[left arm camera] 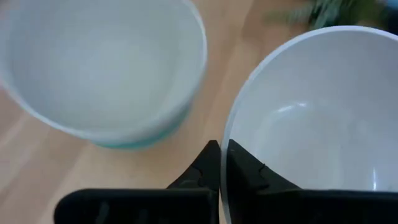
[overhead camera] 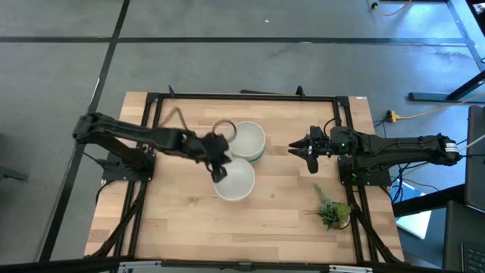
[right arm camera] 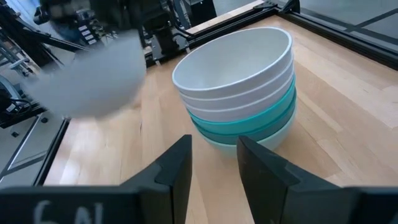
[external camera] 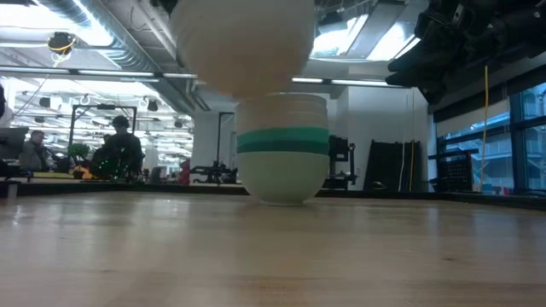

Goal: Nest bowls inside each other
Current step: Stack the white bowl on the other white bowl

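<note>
A stack of several nested bowls (overhead camera: 248, 139) stands on its base at mid-table: white ones on top, turquoise and teal bands below, a pale one at the bottom (right arm camera: 239, 93) (external camera: 282, 149). My left gripper (overhead camera: 218, 168) is shut on one more white bowl (overhead camera: 236, 180), on the near side of the stack. That bowl also shows in the low view (external camera: 243, 38) and, blurred, in the right wrist view (right arm camera: 93, 74). My right gripper (overhead camera: 307, 152) hovers open to the right of the stack, touching nothing; its fingers (right arm camera: 180, 165) point at the stack. My left gripper pinches the white bowl's rim (left arm camera: 225, 146) on the bowl's left side, one finger (left arm camera: 249, 171) inside the bowl and the other outside. It comes at the bowl from the table's left. The bowl is lifted clear of the table, mouth up (external camera: 243, 38).
A small green plant sprig (overhead camera: 332, 210) lies near the table's right near corner. A black frame (overhead camera: 242, 96) runs around the wooden tabletop. Bare wood lies on the near side of the bowls (overhead camera: 227, 227). People sit at desks in the room beyond (external camera: 119, 145).
</note>
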Action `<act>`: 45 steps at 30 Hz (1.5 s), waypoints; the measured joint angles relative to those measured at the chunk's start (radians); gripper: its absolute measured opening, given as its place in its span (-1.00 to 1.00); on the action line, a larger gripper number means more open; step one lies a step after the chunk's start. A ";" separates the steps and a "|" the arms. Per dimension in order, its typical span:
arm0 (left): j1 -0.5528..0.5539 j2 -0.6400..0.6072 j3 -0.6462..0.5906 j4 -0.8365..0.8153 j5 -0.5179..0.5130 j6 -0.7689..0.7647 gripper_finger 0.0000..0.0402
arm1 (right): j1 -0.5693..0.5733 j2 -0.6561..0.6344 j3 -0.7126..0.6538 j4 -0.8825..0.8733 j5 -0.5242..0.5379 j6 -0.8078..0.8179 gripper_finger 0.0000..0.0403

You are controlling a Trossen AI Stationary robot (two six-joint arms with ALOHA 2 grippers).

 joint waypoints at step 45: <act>0.458 0.367 0.382 -0.206 0.213 0.408 -0.99 | -0.002 0.000 0.000 0.000 0.025 0.000 -0.36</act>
